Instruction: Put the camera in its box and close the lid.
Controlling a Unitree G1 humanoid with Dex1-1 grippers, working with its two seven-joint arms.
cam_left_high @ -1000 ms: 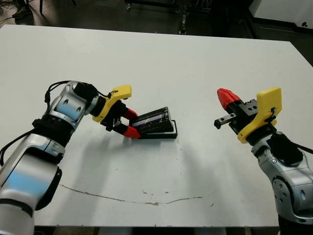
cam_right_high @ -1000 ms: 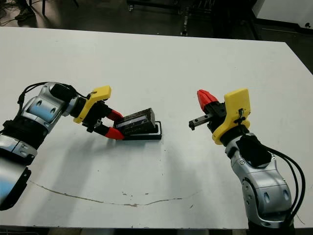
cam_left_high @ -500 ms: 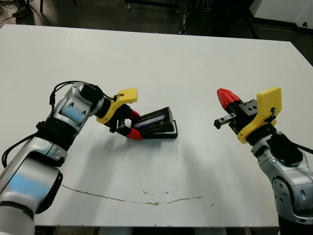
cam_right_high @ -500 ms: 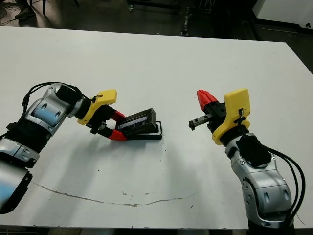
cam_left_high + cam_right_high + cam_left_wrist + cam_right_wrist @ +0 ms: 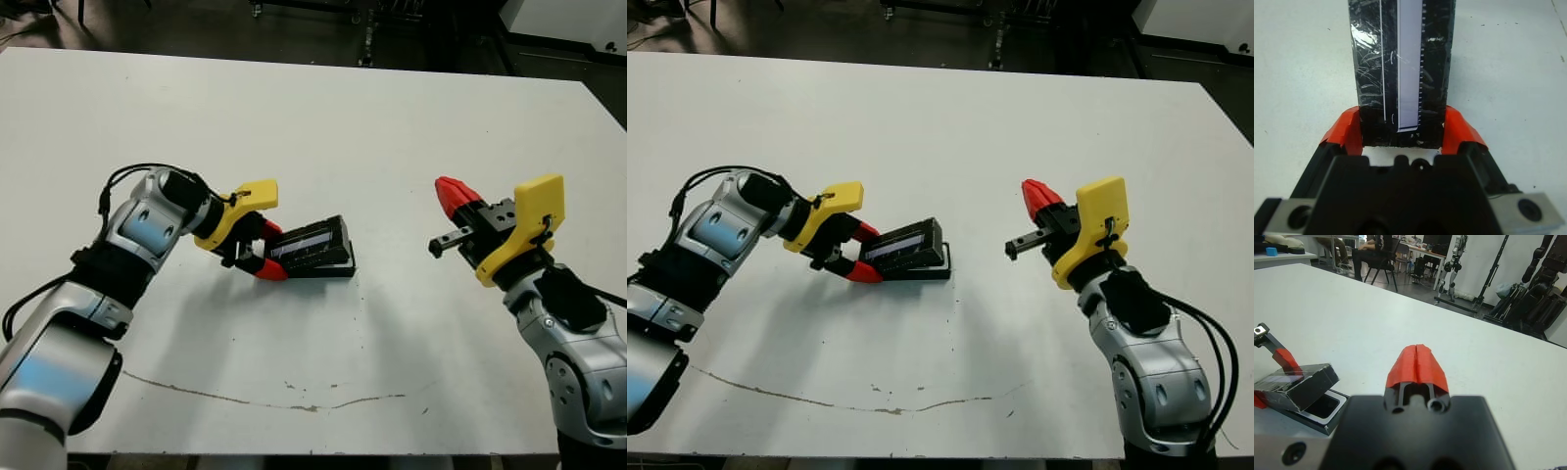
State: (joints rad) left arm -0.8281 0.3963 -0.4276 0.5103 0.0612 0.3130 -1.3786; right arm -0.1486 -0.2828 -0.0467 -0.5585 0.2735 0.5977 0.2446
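No brand name or lettering can be read on anything; the lid [image 5: 1400, 68] carries only a pale lengthwise stripe edged with fine tick marks and a thin white line beside it. Compared with a second ago, the left arm's elbow has swung further in over the table and the lid's gripped end sits at about the same height, while the right arm has not moved. The left gripper [image 5: 263, 251] reaches in from the left with its red fingers [image 5: 1347, 134] clamped on the two long edges of the lid's near end, holding it tilted: the far end is raised off the box [image 5: 921, 271] and the gripped end is low. The box lies on the white table [image 5: 323, 117] just left of centre; the camera cannot be seen under the lid. The right gripper [image 5: 453, 196] hovers well apart to the right, pointing up and leftward, its red tips pressed together on nothing
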